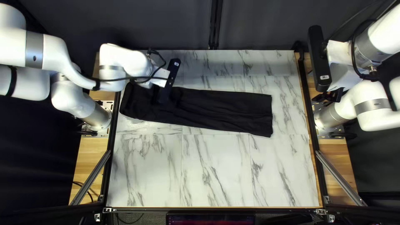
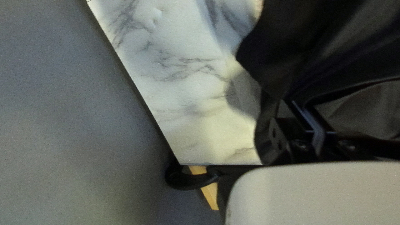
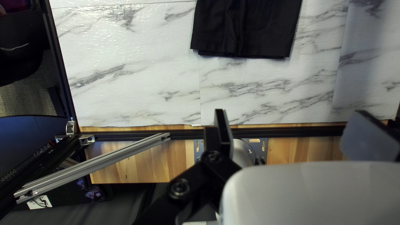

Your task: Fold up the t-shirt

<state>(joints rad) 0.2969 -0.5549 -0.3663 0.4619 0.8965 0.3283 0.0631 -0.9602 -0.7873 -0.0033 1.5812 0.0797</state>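
- The shirt [image 1: 225,109] lay across the table [image 1: 216,171] as a long dark strip, its wide end near the left arm, its squared end toward the right of the top left view.
- The left gripper [image 2: 309,125] was down at the wide end, with dark cloth crowding it in its wrist view. I could not tell how wide it stood or whether it had hold of anything.
- The right gripper [image 3: 292,112] waited beyond the squared end, near the table's right edge, its fingers [image 3: 223,131] spread wide and nothing between them.
- To my eye the long folds were made, and the step in hand was bringing the wide end over toward the squared one.
- Doing that well called for a sure pinch first, taking every layer at the end; a shallow bite would have let the lower ones slide out.
- The lift needed to be low and the carry slow, along the strip's own slanting line, so that the edges met.
- Creases ran along the middle, and a light pull lengthwise before laying down would likely have eased them.
- The thin cloth seemed apt to drag, so the right gripper might have helped by steadying the squared end, pressing without pulling.
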